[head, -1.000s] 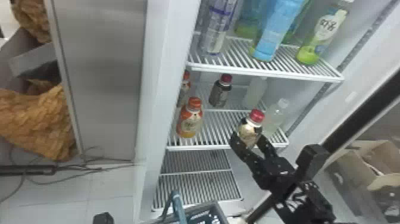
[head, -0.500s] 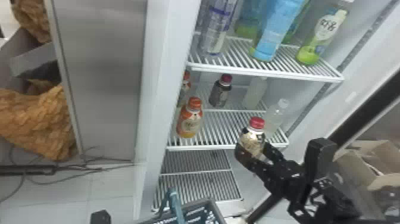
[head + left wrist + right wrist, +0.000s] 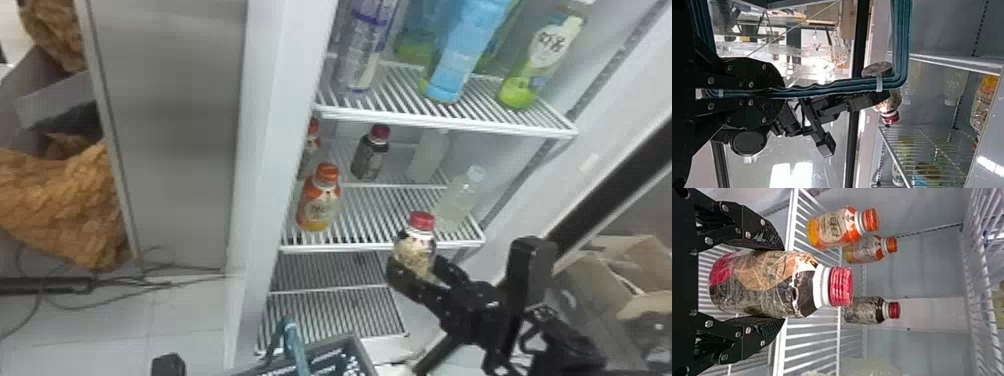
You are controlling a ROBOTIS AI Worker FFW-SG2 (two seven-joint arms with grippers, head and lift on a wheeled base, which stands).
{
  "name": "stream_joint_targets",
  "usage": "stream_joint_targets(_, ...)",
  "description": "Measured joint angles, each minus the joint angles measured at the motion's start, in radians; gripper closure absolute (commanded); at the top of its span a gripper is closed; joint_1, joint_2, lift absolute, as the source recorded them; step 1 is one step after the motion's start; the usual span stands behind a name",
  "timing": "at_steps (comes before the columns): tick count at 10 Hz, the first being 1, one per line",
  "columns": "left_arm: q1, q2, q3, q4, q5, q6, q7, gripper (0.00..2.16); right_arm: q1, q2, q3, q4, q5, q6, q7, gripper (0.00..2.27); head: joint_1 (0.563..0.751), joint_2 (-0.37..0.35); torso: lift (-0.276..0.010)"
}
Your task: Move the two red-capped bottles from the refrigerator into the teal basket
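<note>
My right gripper (image 3: pixel 417 266) is shut on a dark red-capped bottle (image 3: pixel 419 245), held upright in front of the middle shelf's front edge. In the right wrist view the same bottle (image 3: pixel 762 282) lies between both fingers of the right gripper (image 3: pixel 783 284). A second red-capped bottle (image 3: pixel 370 155) stands farther back on that shelf, also seen as a dark bottle (image 3: pixel 865 310). My left gripper's black housing (image 3: pixel 168 365) is at the bottom edge. The left gripper (image 3: pixel 782 91) is shut on the teal handle (image 3: pixel 828 89) of the basket (image 3: pixel 360 345), low before the refrigerator.
Orange-capped bottles (image 3: pixel 319 202) stand at the middle shelf's left side, clear bottles (image 3: pixel 457 200) at its right. Taller bottles occupy the upper shelf (image 3: pixel 450 125). The refrigerator's left wall (image 3: pixel 280 150) and the dark door edge (image 3: pixel 615 185) flank the opening. Cardboard boxes (image 3: pixel 645 300) are at right.
The right gripper has drawn the bottle away from the shelf, toward the robot and lower in the head view. The basket and left arm have barely moved there.
</note>
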Motion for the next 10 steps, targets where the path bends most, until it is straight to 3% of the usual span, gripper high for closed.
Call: stream_joint_targets(10, -0.007, -0.002, 0.003, 0.001, -0.012, -0.003, 0.005, 1.09, -0.049, -0.037, 0.059, -0.044, -0.056, 0.377, 0.072, 0.58, 0.695, -0.35, -0.228)
